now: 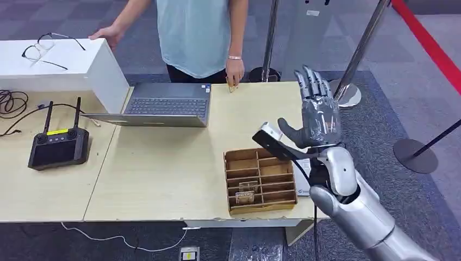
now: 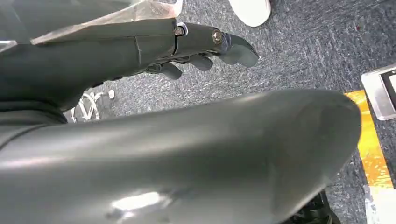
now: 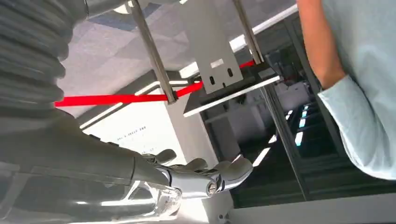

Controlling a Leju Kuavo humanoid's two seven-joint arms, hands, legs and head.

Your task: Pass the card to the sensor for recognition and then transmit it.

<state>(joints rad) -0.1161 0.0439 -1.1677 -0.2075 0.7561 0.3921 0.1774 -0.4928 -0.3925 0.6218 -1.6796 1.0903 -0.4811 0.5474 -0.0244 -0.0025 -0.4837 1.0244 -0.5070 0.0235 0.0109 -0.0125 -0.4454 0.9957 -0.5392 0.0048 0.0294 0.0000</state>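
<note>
Table (image 1: 163,174), pale wood laminate, flat. Laptop (image 1: 163,106), dark grey, lies open at 11 o'clock. Person (image 1: 198,32) in a light shirt stands at 12, hand (image 1: 235,73) on the far edge. Tray (image 1: 260,180), brown slotted cardboard, at 5 o'clock; small cards (image 1: 246,192) stand in its near slots. Right hand (image 1: 318,117) raised beyond the tray, fingers spread, palm empty. Black flat wrist camera by its thumb. Left hand (image 2: 205,46) hangs over carpet, fingers open, nearly straight, holding nothing. Judging by this: a card already handed over, the person holds it.

matt wooden table (image 1: 163,168), cardboard tray (image 1: 232,163)
</note>
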